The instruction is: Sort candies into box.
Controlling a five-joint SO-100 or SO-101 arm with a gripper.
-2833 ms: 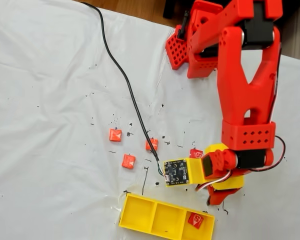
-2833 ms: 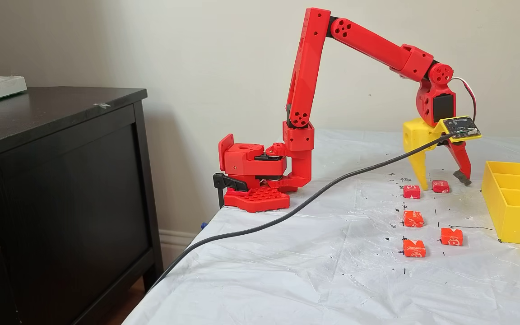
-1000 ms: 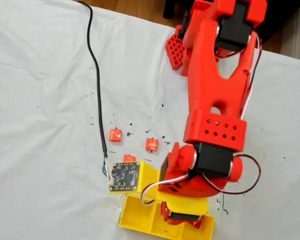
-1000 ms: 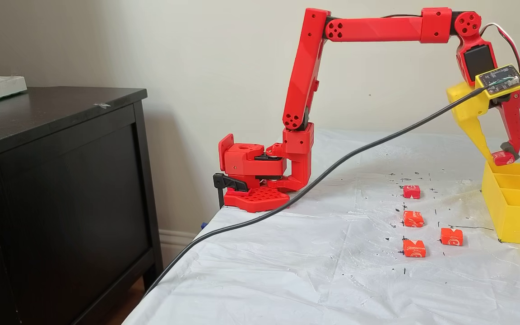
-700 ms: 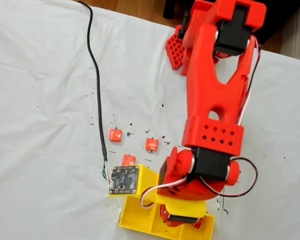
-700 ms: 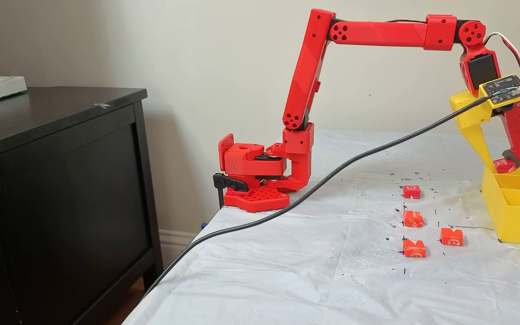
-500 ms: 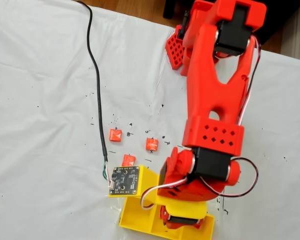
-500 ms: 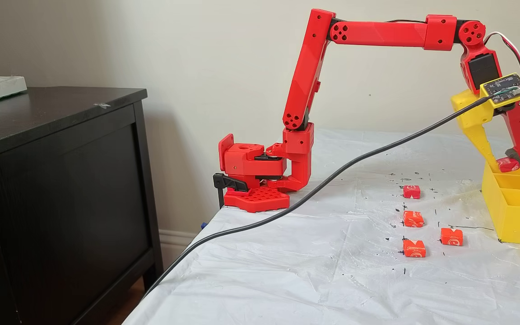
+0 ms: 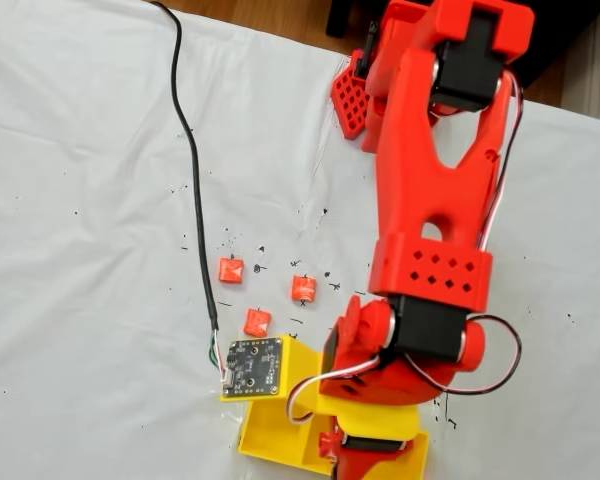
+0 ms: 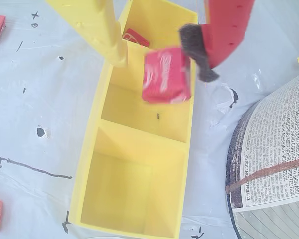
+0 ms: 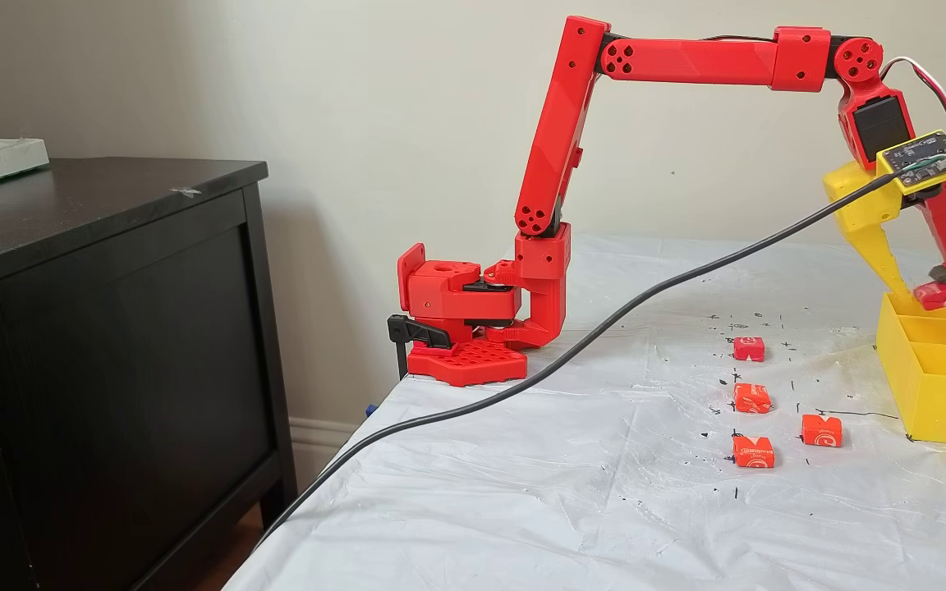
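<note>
The gripper hangs above the yellow box with its jaws spread, and a red candy sits between them, blurred, touching or just beside the dark pad of the red finger and clear of the tip of the yellow finger; whether the candy is loose or resting against that pad cannot be told (the blur hides the contact). In the side fixed view the gripper is just above the far end of the box, with the candy at the red finger's tip. Directly below the gripper in the wrist view lie the box's three compartments in a row: the far one, just past the yellow finger, holds another candy near its wall; the middle one lies right under the candy between the jaws; the nearest one shows bare yellow floor. Left of the box, four candies lie on the white sheet in the side fixed view, at and, each apart from the others and well clear of the box. In the top fixed view three of them show near the gripper's circuit board. A black cable runs from that board across the sheet and off its edge.
</note>
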